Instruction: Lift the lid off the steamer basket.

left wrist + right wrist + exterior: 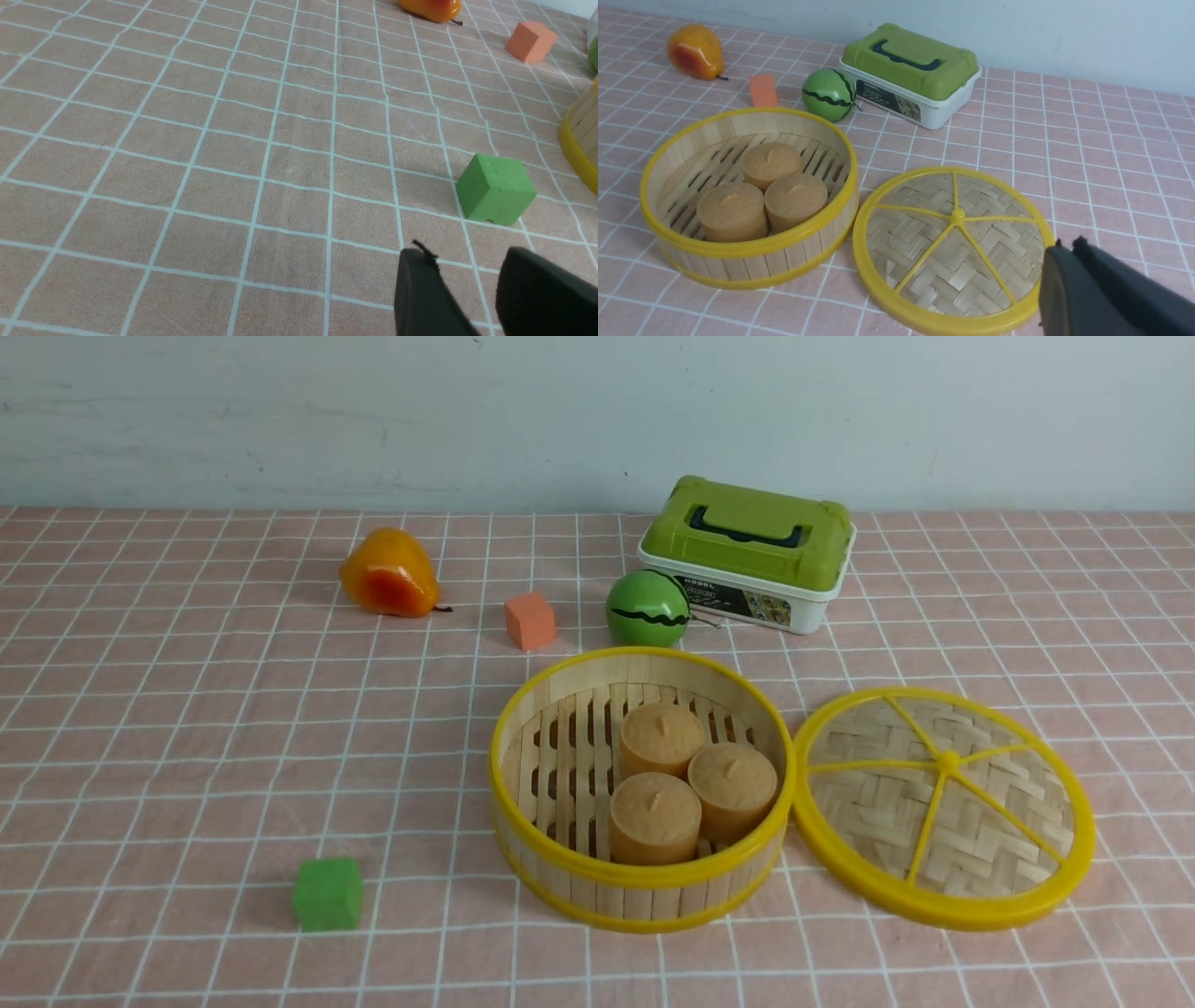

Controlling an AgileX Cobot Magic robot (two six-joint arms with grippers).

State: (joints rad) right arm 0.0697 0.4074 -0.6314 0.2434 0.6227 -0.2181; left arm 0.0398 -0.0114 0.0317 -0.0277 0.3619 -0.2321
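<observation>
Right wrist | lid (pixel 920 233) off, flat | right gripper (pixel 1068 242) high up, short of its rim

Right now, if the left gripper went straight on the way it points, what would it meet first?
Probably the green cube, just ahead of the left gripper; depth is unclear.

My right gripper (pixel 1068 243) hangs high up, short of the lid (pixel 924 233); the uncovered steamer basket (pixel 738 267) stands just beside that lid.

Most of the steamer basket (pixel 584 122) (left wrist view) off-frame
</observation>
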